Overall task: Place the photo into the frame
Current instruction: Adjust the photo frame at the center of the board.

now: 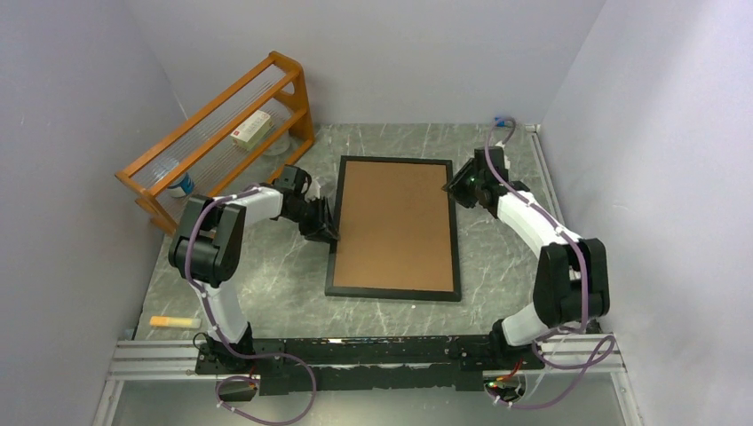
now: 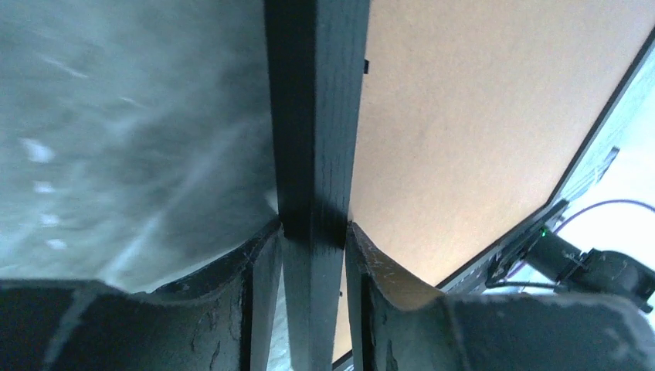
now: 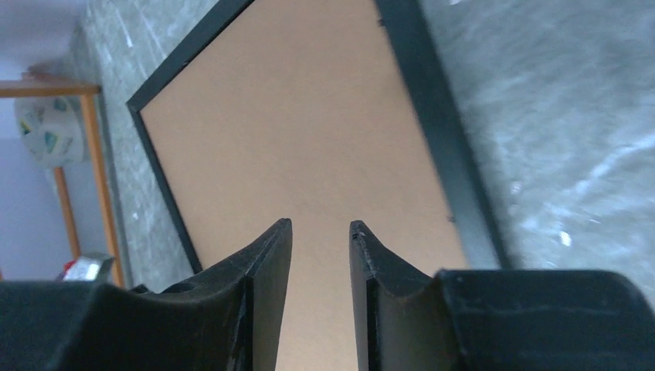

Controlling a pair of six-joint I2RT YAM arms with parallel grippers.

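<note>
We have the left gripper (image 2: 313,228) straddling the left rail of the frame (image 1: 394,292). The frame lies flat mid-desk with the brown backing board (image 1: 395,222) uppermost, and the photo is not in view. The right gripper (image 3: 320,226) hovers over the far right corner, its fingers slightly parted and empty. We judge any lift should be slow and square, or the frame may twist or skid on the smooth marbled desk (image 1: 284,275). Plain pale walls enclose us, and an orange rack (image 1: 222,133) stands at the far left.

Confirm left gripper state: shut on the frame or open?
Partly open: the left gripper has its fingers on both sides of the black border, wrist view.
</note>
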